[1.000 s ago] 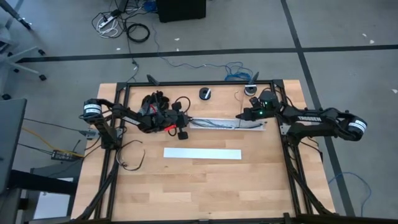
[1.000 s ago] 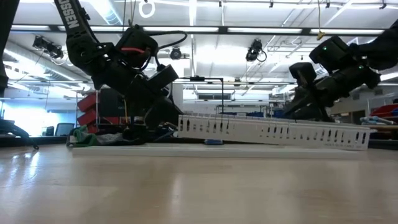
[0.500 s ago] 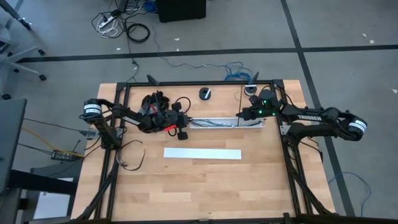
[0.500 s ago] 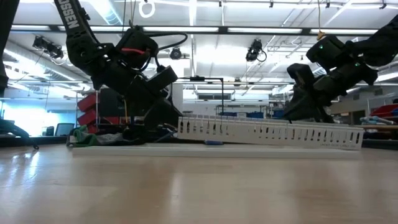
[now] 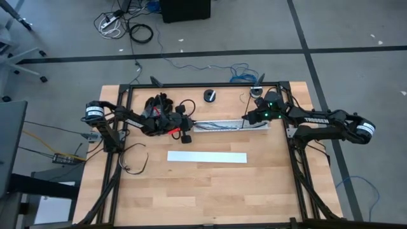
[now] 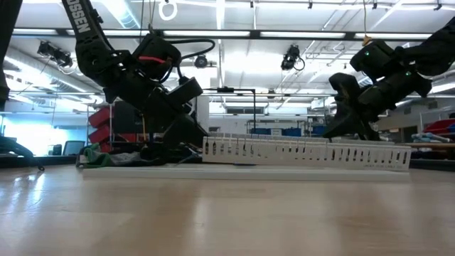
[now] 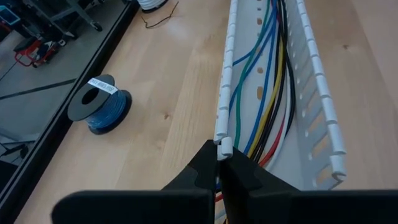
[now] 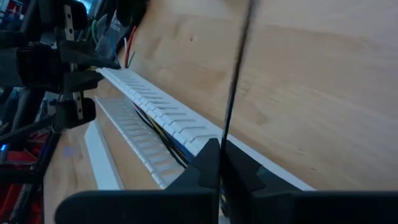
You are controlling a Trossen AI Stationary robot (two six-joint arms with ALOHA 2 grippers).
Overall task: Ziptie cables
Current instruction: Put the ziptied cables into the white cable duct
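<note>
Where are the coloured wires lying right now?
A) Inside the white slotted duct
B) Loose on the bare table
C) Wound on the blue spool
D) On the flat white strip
A: the left wrist view shows the wires running along the inside of the white slotted duct, between its two toothed walls.

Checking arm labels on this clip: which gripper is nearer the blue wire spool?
Left. The left gripper pinches the duct wall with the blue wire spool just beside it; the right gripper is at the duct's far end.
</note>
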